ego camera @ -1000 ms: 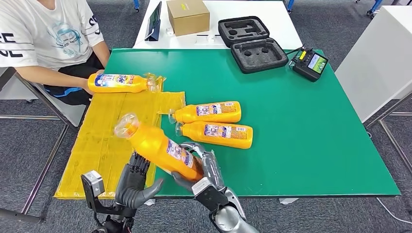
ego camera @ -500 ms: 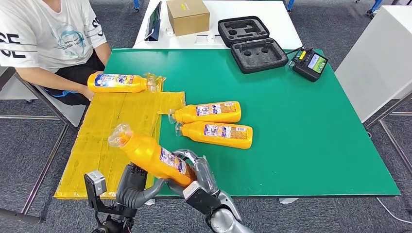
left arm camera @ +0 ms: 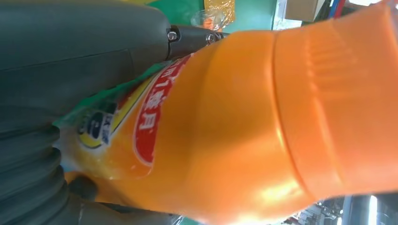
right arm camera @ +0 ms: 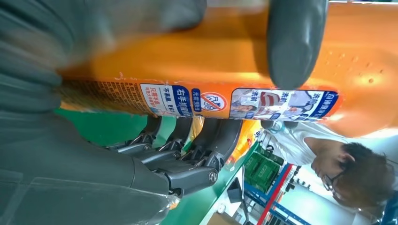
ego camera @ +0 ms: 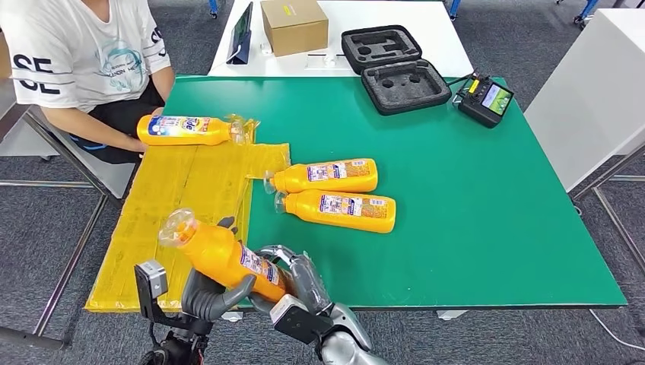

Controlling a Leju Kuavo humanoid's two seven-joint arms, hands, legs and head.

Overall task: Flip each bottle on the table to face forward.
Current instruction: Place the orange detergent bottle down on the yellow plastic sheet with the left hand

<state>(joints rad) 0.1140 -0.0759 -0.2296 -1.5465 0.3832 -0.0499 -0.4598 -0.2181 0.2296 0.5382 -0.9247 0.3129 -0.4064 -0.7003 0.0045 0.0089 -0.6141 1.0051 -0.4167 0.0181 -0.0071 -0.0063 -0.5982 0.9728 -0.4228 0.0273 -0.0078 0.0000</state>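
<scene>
Green table (ego camera: 471, 228) ahead; bottle (ego camera: 224, 256) off it, gripped by right hand (ego camera: 293, 277) at label, left hand (ego camera: 209, 293) beneath; probably rigid, slick, best taken mid-body.

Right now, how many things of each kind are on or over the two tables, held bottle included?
Orange bottles: 4 (one in the right hand, one by the person, two on the green table)
Cardboard box: 1
Black foam case: 1
Handheld controller with screen: 1
Tablet: 1
Total: 8
</scene>
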